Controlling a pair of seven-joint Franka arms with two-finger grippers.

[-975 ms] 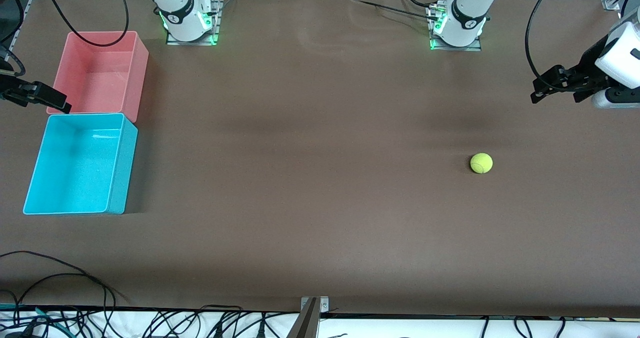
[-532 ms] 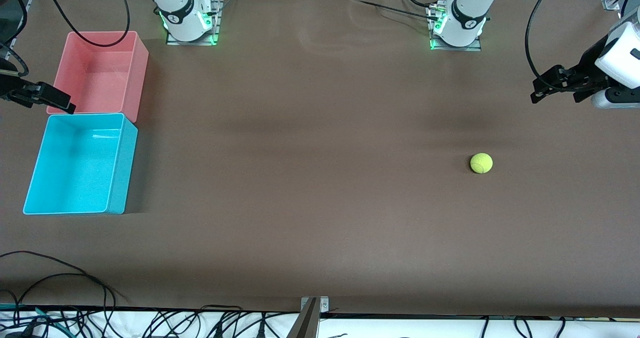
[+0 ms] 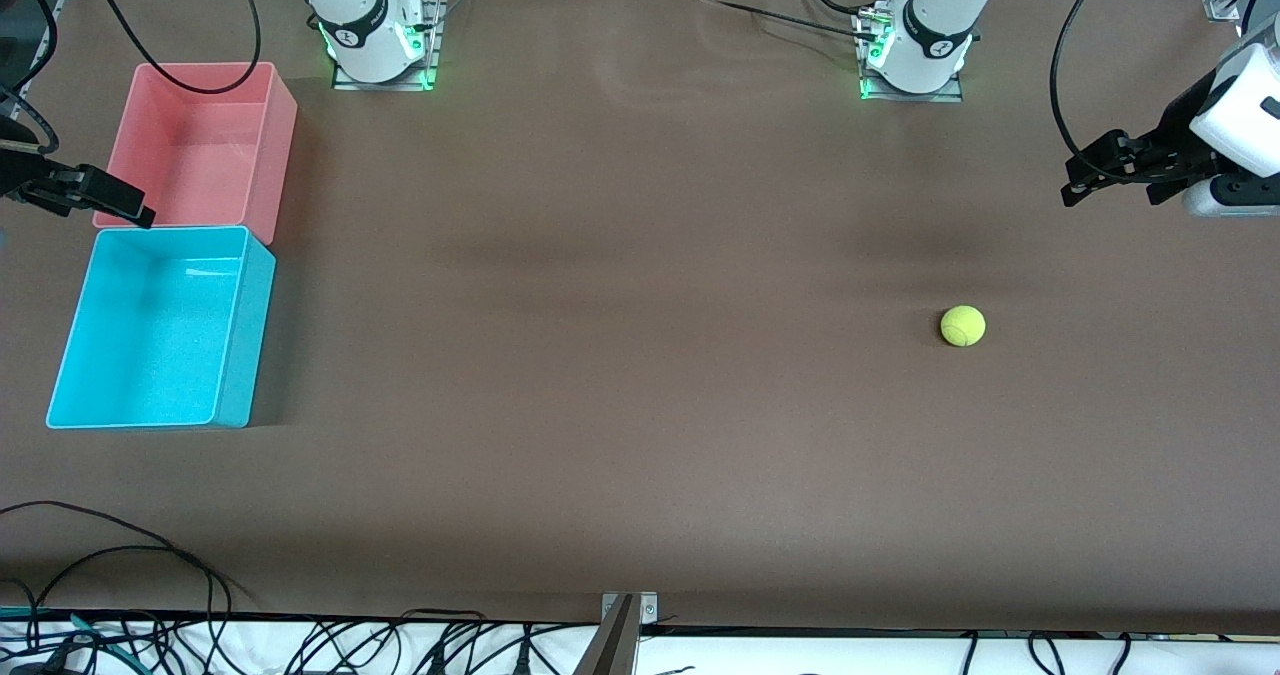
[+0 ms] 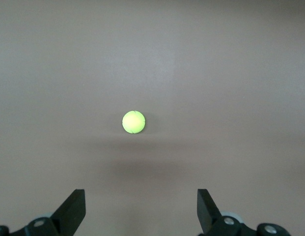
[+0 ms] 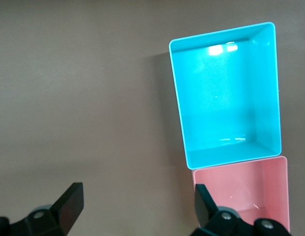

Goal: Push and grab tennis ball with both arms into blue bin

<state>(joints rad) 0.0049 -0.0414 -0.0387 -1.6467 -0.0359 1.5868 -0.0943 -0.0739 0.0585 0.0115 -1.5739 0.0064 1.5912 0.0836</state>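
The yellow-green tennis ball (image 3: 962, 326) lies alone on the brown table toward the left arm's end; the left wrist view shows it (image 4: 133, 122) well clear of the fingers. My left gripper (image 3: 1075, 180) hangs open over the table's edge at that end, jaws wide with nothing between them (image 4: 140, 196). The empty blue bin (image 3: 150, 335) stands at the right arm's end, also in the right wrist view (image 5: 226, 93). My right gripper (image 3: 125, 205) hovers open and empty (image 5: 137, 191) over the table beside where the two bins meet.
A pink bin (image 3: 200, 145) of the same shape touches the blue bin and stands farther from the front camera; it also shows in the right wrist view (image 5: 245, 191). Loose black cables (image 3: 120, 545) and a metal bracket (image 3: 625, 615) lie along the table's front edge.
My right gripper has crept slightly toward the bins. The left arm and the ball have not moved.
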